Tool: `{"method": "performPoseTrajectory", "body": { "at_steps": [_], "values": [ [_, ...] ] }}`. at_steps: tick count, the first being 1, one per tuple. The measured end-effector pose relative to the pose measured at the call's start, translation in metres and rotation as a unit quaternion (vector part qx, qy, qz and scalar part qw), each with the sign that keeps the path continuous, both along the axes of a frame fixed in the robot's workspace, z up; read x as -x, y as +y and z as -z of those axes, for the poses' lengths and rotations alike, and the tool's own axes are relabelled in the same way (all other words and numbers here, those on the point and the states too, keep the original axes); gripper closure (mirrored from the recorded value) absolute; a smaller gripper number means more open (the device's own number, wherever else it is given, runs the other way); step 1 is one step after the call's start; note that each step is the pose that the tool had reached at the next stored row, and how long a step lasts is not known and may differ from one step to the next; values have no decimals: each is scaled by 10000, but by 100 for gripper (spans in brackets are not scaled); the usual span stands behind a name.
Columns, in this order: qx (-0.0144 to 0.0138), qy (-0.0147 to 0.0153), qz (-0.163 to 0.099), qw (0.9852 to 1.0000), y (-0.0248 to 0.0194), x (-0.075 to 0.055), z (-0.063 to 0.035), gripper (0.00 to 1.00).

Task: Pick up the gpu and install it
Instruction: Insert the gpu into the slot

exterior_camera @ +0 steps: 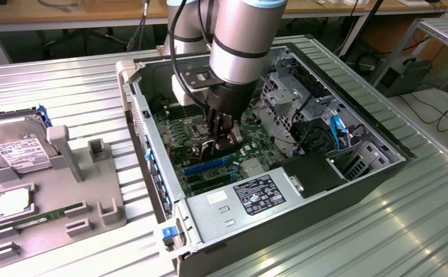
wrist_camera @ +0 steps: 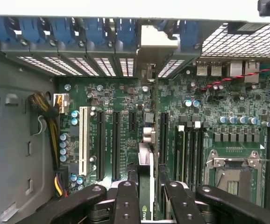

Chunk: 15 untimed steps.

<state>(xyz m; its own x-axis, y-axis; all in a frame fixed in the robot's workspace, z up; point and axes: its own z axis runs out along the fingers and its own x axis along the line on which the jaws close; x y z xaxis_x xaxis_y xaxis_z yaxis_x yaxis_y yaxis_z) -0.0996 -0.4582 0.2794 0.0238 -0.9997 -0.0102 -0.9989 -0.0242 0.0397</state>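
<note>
In the wrist view the gpu (wrist_camera: pixel 145 161) appears edge-on, a thin black card with a green logo patch and a silver metal end pointing toward the case's rear slot openings (wrist_camera: pixel 149 46). My gripper (wrist_camera: pixel 148 189) is shut on it, one black finger (wrist_camera: pixel 125 198) on each side. The card hangs over the green motherboard (wrist_camera: pixel 205 107) among the long black expansion slots (wrist_camera: pixel 115 144); I cannot tell whether it sits in one. In the exterior view the gripper (exterior_camera: pixel 222 138) reaches deep into the open computer case (exterior_camera: pixel 143 115), over the middle of the board.
A white slot (wrist_camera: pixel 83 140) and a bare processor socket (wrist_camera: pixel 230 170) flank the card. The power supply (exterior_camera: pixel 262 193) and drive cage (exterior_camera: pixel 285 98) crowd the case. At the exterior view's left, a grey tray (exterior_camera: pixel 62 190) holds a hard drive (exterior_camera: pixel 16 151) and a memory stick (exterior_camera: pixel 35 218).
</note>
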Motion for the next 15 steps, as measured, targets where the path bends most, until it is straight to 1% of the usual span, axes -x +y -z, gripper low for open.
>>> {"method": "performPoseTrajectory", "body": {
  "at_steps": [5,6,8,9,10,11,12,13,14,15],
  "values": [
    [0,-1,2,10000,0,32,80,74],
    [0,-7,2,10000,-1,50,155,74],
    [0,-7,9,10000,-4,56,187,74],
    [1,-7,64,10000,-5,56,206,74],
    [1,-5,184,9998,-5,57,255,74],
    [3,-6,185,9998,-5,56,303,74],
    [70,-6,185,9998,-5,57,303,74],
    [9,-5,185,9998,-2,57,304,74],
    [24,3,188,9998,8,61,336,74],
    [8,-5,188,9998,35,52,355,74]
  ]
}}
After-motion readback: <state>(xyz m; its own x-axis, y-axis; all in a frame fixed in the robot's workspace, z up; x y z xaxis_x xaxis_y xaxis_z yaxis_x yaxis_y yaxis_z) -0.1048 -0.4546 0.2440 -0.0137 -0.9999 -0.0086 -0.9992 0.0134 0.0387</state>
